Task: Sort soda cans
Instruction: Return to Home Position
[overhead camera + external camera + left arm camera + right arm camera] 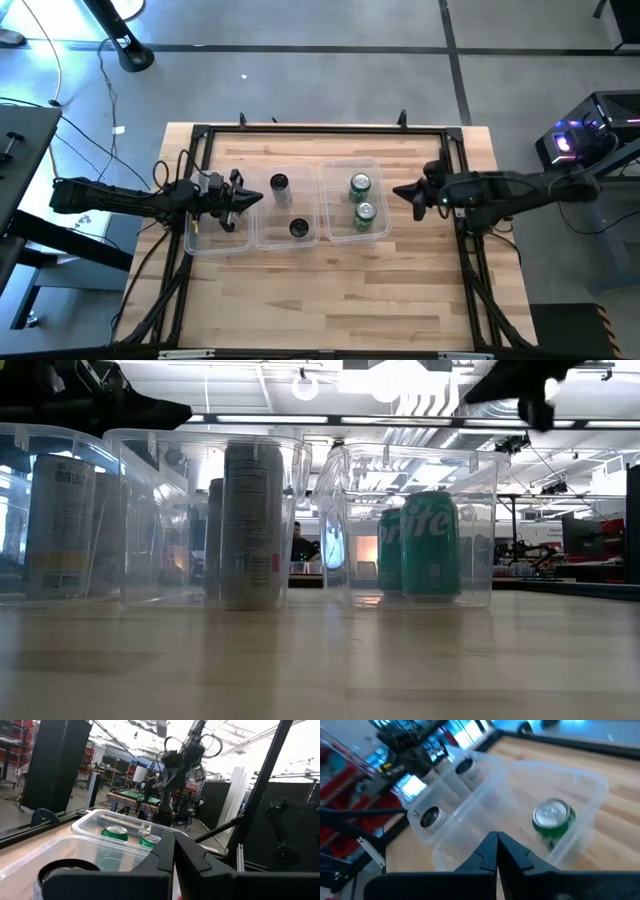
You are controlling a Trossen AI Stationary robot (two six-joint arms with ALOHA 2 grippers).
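Observation:
Three clear tubs stand in a row on the wooden table. The right tub [349,168] holds two green soda cans [360,185] [365,212], upright on their bases. The middle tub [270,238] holds two pale silver-white cans with black tops [279,183] [298,228]. The left tub [20,450] holds a pale silver-white can [60,525], which my left arm hides in the high view. My left gripper [256,197] is shut and hovers above the left tub's right edge. My right gripper [400,190] is shut, in the air just right of the green cans' tub.
A black frame [330,128] runs around the table's far edge and sides. Bare wood [330,300] lies between the tubs and the near edge. In the wrist views each arm sees the other across the tubs, with room clutter beyond the table.

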